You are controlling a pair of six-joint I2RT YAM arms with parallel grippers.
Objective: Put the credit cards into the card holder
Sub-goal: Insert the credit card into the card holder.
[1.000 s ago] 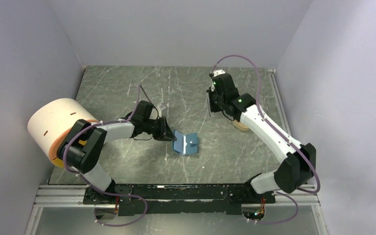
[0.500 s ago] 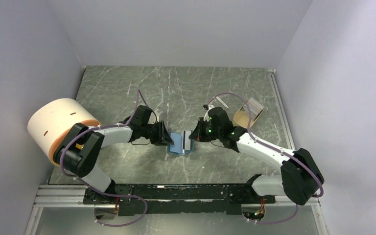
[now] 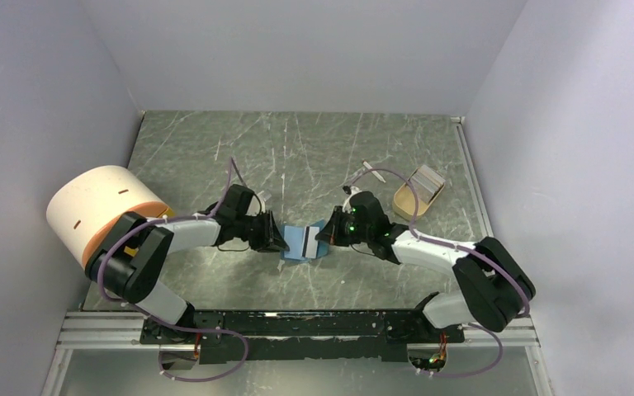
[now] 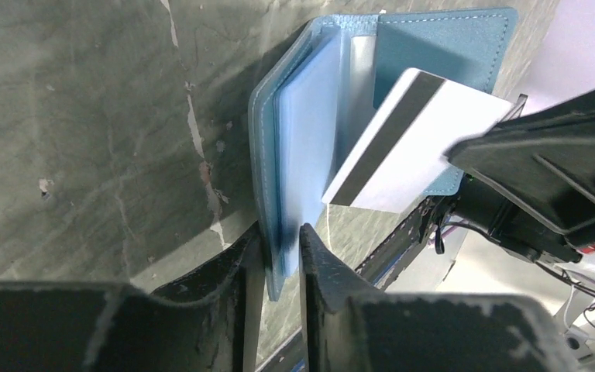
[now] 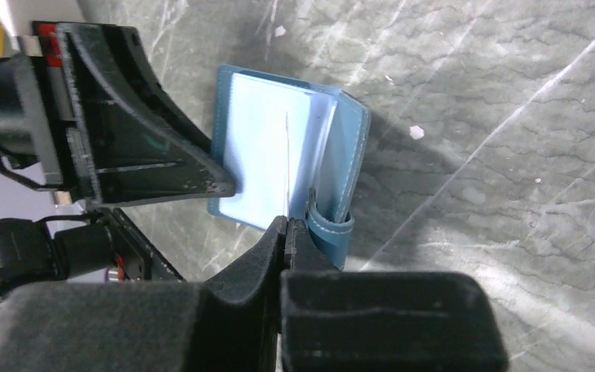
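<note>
The teal-blue card holder (image 3: 294, 252) stands open on the table, its pale blue slots showing in the left wrist view (image 4: 302, 147). My left gripper (image 4: 280, 236) is shut on the holder's left cover and slot pages. My right gripper (image 5: 287, 225) is shut on a white credit card with a dark stripe (image 4: 426, 147). The card shows edge-on in the right wrist view (image 5: 287, 163). Its free end reaches in between the holder's open halves (image 5: 256, 155). In the top view the two grippers face each other, left (image 3: 276, 239) and right (image 3: 326, 233).
A small tan tray (image 3: 419, 191) with something pale in it sits at the back right. A thin white stick (image 3: 371, 169) lies left of it. A large white and orange cylinder (image 3: 99, 210) stands at the left edge. Grey walls enclose the table.
My right arm has swung from the back right, near the tray, down to the holder with the card. The tray is now uncovered. My left gripper has kept its hold and shifted slightly nearer.
</note>
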